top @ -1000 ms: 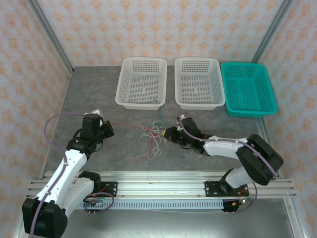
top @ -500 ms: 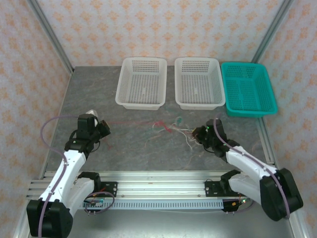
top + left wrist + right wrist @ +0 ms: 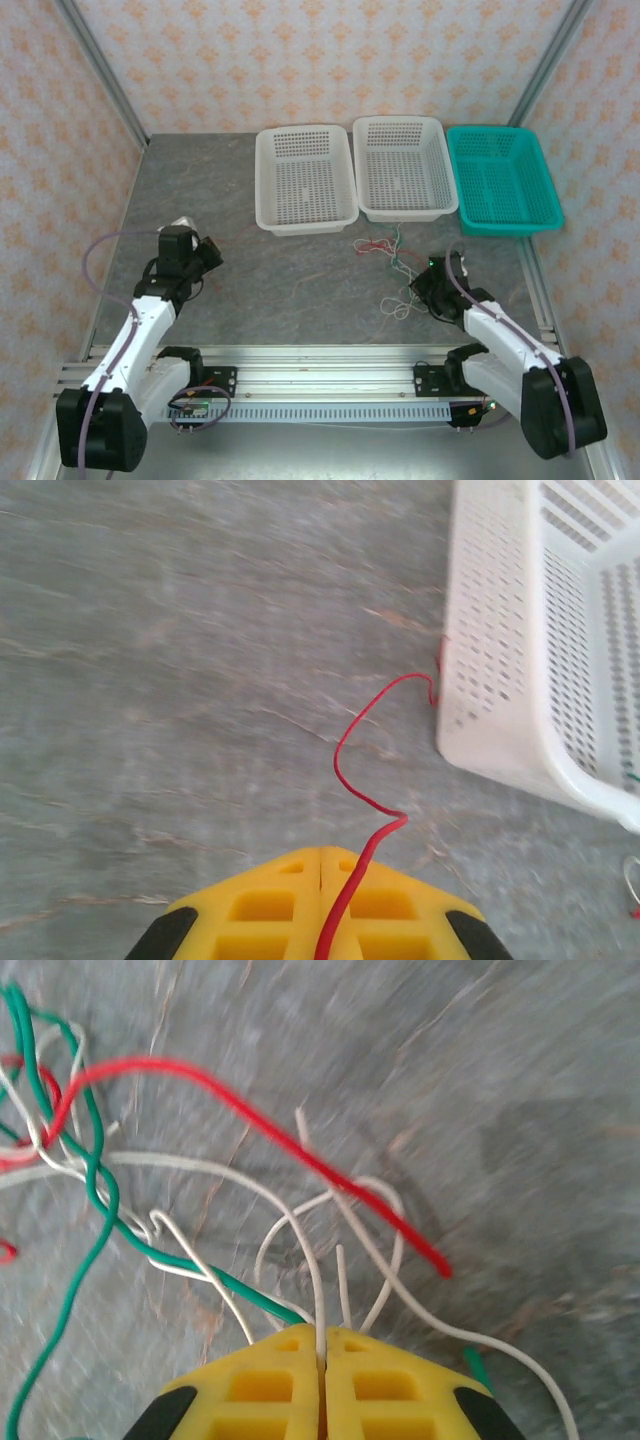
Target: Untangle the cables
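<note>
Between the two arms, well to the right of centre, we find the cables [image 3: 392, 262] lying as one loose clump on the table [image 3: 200, 180], just beyond the right gripper [image 3: 425, 290] and well apart from the left gripper [image 3: 205, 250]. The right arm is plainly the nearer.

Left gripper [image 3: 320, 852]: jaws closed flat together, with the red wire [image 3: 345, 750] pinched between them. From the tips the red wire runs away in slack bends to the near corner of the left white basket [image 3: 500, 630], where it touches the wall. We cannot tell whether it passes under the basket or is caught on it. Seen from above, its long axis runs left to right across the table towards the clump.

Right gripper [image 3: 322, 1338]: jaws closed, with a white wire [image 3: 318, 1290] entering the seam between them. A green wire [image 3: 95, 1180] passes close by the left finger; we cannot tell whether it is gripped as well.

Condition of the cables: string-thin and limp. Red, white and green strands cross one another just ahead of the right gripper, the white ones in several open loops, a red end lying free on top. No strand is separated out except the red wire held by the left gripper.

Judgement: the coming move turns on the red wire at the basket corner; a further pull by the left arm would likely load the basket and not the knot
</note>
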Tool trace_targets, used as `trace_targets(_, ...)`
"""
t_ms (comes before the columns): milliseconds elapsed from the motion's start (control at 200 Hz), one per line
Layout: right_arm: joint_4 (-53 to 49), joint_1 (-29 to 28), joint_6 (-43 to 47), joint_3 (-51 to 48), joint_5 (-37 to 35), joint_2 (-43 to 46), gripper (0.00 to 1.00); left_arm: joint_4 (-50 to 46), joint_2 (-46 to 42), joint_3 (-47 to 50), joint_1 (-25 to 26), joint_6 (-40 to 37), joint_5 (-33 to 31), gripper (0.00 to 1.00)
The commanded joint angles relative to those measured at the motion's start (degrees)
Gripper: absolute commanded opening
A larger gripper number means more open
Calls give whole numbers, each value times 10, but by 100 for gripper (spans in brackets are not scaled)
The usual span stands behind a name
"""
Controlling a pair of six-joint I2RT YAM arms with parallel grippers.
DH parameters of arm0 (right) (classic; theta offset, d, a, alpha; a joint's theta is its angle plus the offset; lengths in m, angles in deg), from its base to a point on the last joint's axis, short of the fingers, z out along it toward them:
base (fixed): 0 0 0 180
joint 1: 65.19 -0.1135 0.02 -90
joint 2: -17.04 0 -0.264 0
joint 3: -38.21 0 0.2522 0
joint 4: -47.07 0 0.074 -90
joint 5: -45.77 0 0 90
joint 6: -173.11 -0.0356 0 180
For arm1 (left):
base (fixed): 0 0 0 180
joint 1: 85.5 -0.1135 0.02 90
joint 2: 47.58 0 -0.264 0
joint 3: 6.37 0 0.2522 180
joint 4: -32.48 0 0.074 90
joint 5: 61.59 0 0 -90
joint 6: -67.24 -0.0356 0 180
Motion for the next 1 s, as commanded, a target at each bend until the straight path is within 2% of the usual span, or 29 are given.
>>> trace_targets(0, -5, -13, 61, 39, 25, -13, 0, -13, -46, -54, 40, -6, -43, 0)
trace_targets(90, -3, -16, 77, 47, 38, -13, 0, -74, -100, -109, 48, -4, -139, 0)
trace_targets(175, 32, -30, 116, 53, 120, -12, 0, -100, -127, -157, 48, -20, -178, 0)
trace_targets(315, 35, -42, 135, 72, 212, 28, 0, -102, -115, -225, 49, -36, -160, 0)
trace_targets(415, 34, -42, 128, 86, 244, 95, 0, -49, -85, -256, 50, -36, -95, 0)
trace_targets(480, 16, -42, 126, 91, 238, 136, 0, 0, -54, -279, 59, -30, -40, 0)
trace_targets(565, -21, -42, 130, 88, 206, 174, 0, 48, -4, -324, 96, -50, -13, 0)
trace_targets(731, -27, -42, 120, 67, 197, 185, 0, 67, 131, -450, 168, -101, -27, 0)
trace_targets(846, -21, -42, 119, 68, 200, 185, 0, 84, 241, -515, 178, -109, -57, 0)
trace_targets(996, -72, -42, 150, 89, 193, 185, 0, 84, 384, -594, 179, -117, -52, 0)
